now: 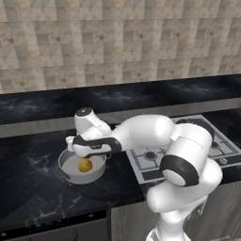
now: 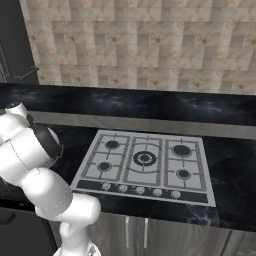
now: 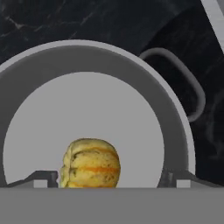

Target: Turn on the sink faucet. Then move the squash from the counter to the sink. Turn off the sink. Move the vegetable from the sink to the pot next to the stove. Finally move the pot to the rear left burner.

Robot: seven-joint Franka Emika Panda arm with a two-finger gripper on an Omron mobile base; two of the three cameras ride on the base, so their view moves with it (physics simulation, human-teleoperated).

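- Squash [image 3: 90, 163] lies on the flat floor of the pot [image 3: 175, 131], toward one side of it, ribbed and yellow with orange streaks; in the left base view it shows as a yellow spot [image 1: 85, 165] inside the grey pot [image 1: 66, 165].
- End effector [image 1: 84, 153] hangs directly above the pot, pointing down. In the hand view its two dark tips stand far apart, one on either side of the squash and clear of it, so the jaws are spread wide and hold nothing.
- Pot rests on the black veined worktop [image 1: 28, 174], just to the left of the stove [image 2: 145, 162]. One loop handle [image 3: 186, 85] projects from its rim.
- Judgement: with the vegetable already in the pot and released, the transfer from the sink looks done. What remains is carrying the pot to the rear left burner [image 2: 112, 145].
- Reason for the pose: wide jaws directly over the pot suit a clean upward withdrawal without nudging the squash. The next grasp would probably take the rim or the handle, since the body is far too wide for the jaws.
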